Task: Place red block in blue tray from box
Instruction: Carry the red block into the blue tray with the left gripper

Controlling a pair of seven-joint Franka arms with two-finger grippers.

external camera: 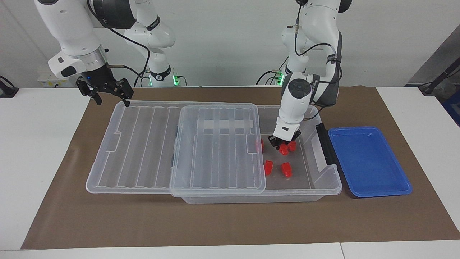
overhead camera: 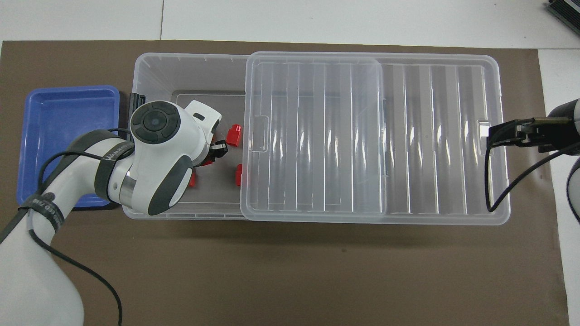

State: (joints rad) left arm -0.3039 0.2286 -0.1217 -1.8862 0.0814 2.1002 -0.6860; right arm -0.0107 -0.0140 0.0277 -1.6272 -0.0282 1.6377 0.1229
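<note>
**A:** where's the red block (external camera: 284,149) right now?

**B:** down in the open end of the box (external camera: 325,187), the left gripper (external camera: 285,143) is right on it, fingers either side. Can't tell if it's actually pinched tho. Other red blocks (external camera: 286,169) lie loose beside it.

**A:** lid?

**B:** the ribbed lid (external camera: 172,144) is slid off toward the right arm's end. Right gripper (external camera: 107,94) waits over its outer end, fingers spread. Blue tray (external camera: 370,187) sits just beside the box's handle end.
</note>
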